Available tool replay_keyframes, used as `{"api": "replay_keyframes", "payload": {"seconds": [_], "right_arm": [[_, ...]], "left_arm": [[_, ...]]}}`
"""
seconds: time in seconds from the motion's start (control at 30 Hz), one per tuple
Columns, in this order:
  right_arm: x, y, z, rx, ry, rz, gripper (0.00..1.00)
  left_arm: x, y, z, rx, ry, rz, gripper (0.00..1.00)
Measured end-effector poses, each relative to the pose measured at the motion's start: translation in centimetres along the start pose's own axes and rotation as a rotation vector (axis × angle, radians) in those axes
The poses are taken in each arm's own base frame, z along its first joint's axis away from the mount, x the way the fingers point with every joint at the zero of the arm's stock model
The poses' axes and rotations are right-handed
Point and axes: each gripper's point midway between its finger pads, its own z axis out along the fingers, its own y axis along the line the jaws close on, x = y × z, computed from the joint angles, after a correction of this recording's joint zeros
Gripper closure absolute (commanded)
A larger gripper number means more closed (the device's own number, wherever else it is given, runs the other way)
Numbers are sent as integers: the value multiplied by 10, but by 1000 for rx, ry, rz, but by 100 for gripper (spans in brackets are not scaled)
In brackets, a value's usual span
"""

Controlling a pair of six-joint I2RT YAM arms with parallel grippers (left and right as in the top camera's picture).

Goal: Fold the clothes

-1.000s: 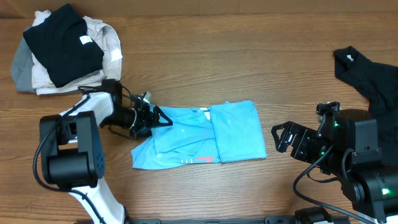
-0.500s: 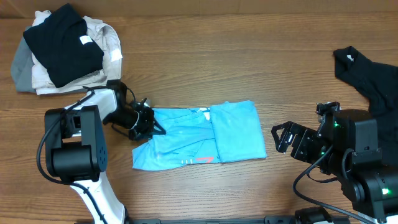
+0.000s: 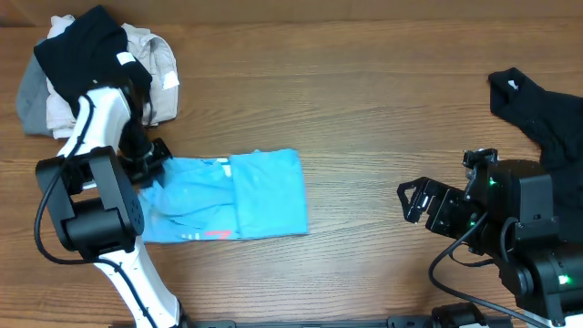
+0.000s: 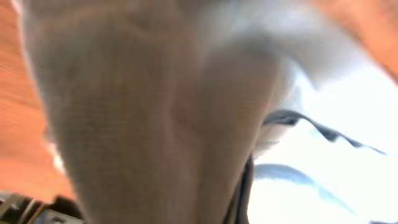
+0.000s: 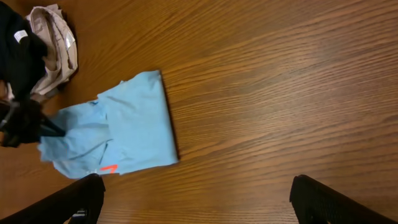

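Note:
The light blue T-shirt (image 3: 228, 196) lies folded on the wooden table, with its red mark (image 3: 217, 234) near the front edge. My left gripper (image 3: 151, 169) is shut on the shirt's left edge. In the left wrist view, blurred cloth (image 4: 155, 112) fills the frame and hides the jaws. The right wrist view shows the T-shirt (image 5: 127, 127) far off to the left. My right gripper (image 3: 414, 201) hangs open over bare wood to the right of the shirt, with nothing between its fingers (image 5: 84, 196). A black shirt (image 3: 547, 109) lies crumpled at the right edge.
A pile of clothes (image 3: 91, 73), with a black garment on top of beige and grey ones, sits at the back left, just behind my left arm. The pile (image 5: 43, 43) also appears in the right wrist view. Bare wood runs between the T-shirt and my right gripper.
My left gripper shut on the T-shirt's left edge and dragged the whole shirt leftward across the table. The right arm has not moved.

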Motion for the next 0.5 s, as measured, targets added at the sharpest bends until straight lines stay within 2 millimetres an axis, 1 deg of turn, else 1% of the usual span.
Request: {"api": "replay_keyframes", "payload": {"seconds": [0.1,0.17,0.23,0.3,0.5], "right_arm": [[1,-1,2,3,6,2,0],[0,-1,3,3,5,1,0],[-1,-1,4,3,5,1,0],[-1,-1,6,6,11,3,0],[-1,-2,10,14,26,7,0]], "left_arm": [[-4,-2,-27,-18,-48,3,96],[-1,-6,-41,-34,-64,22,96],[5,-14,-51,-51,-74,53,96],[15,-27,-55,-74,-78,101,96],[47,-70,-54,-132,-97,233,96]]}}
